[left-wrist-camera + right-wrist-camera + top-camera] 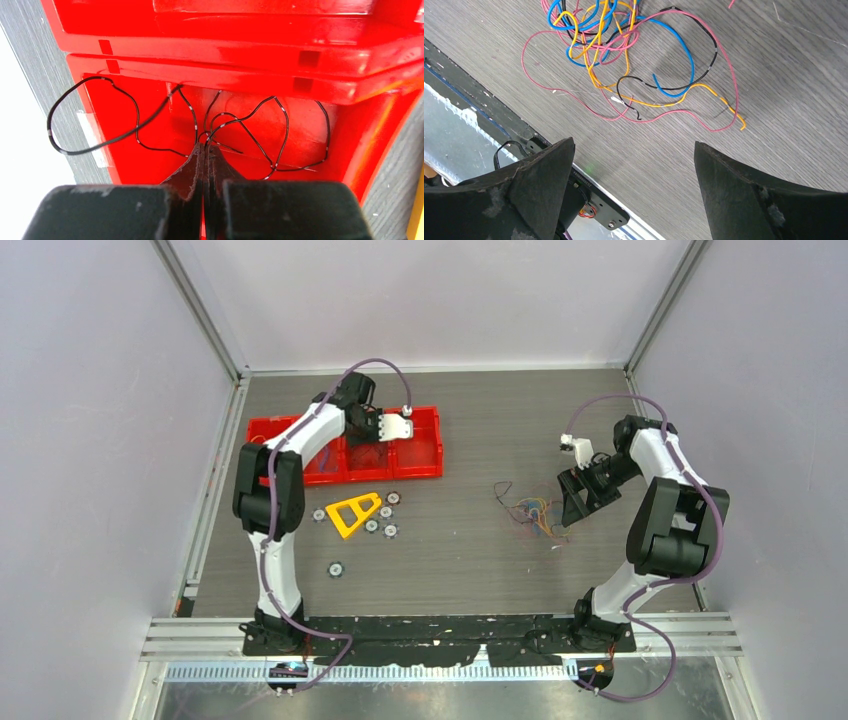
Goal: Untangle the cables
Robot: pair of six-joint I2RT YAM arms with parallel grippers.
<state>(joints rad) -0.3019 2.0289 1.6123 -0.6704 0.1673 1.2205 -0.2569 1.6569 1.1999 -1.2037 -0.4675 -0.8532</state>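
The left end effector (205,148) pinches the black cable (273,98).

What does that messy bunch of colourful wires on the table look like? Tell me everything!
The tangle of wires is a small knot of thin, bendy, plastic-looking strands in blue, orange-yellow, pink-red and black. They loop over each other in the middle, and loose ends and wide loops stray out. It lies flat on the grey wood-grain table. The right tool hangs open beside it, not touching it.
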